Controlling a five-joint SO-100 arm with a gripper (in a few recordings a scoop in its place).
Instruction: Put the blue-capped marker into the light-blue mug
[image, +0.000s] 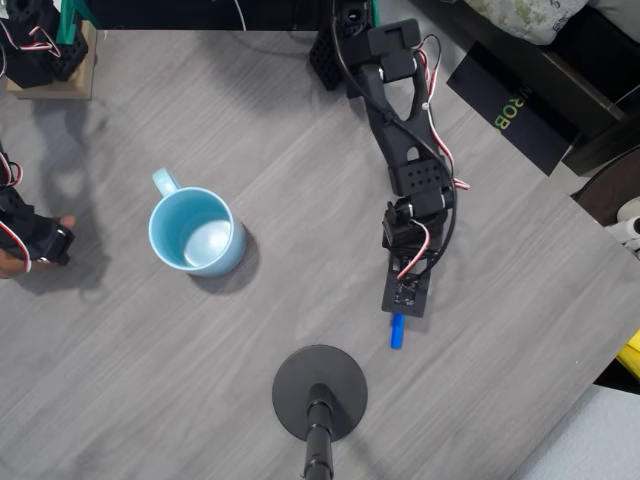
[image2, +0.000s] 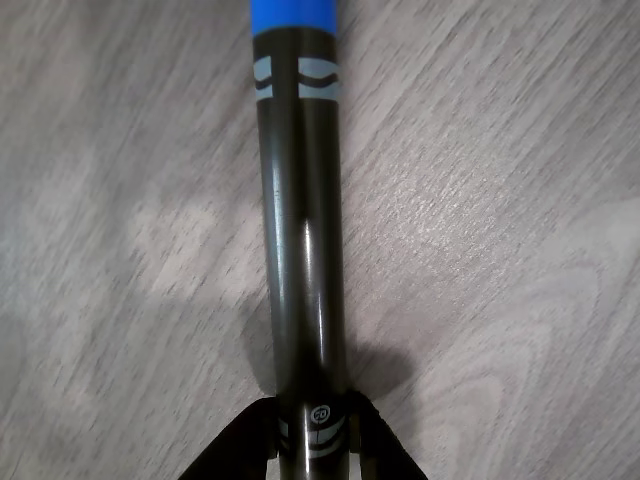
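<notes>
Jaws pinched on the tail of the black-barrelled, blue-capped marker (image2: 300, 230) lying on the grey wood-grain table (image: 130, 360), well apart from the glossy light-blue mug (image: 195, 232) — such an end-grip could let it swing or slip.

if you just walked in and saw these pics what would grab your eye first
First the light-blue mug, standing upright and empty left of centre on the grey table in the overhead view. Next the black arm reaching down from the top edge, its hand closed around the tail of the blue-capped marker in the wrist view, the blue cap pointing away over the wood. A black round stand base sits near the bottom edge, between mug and marker.
</notes>
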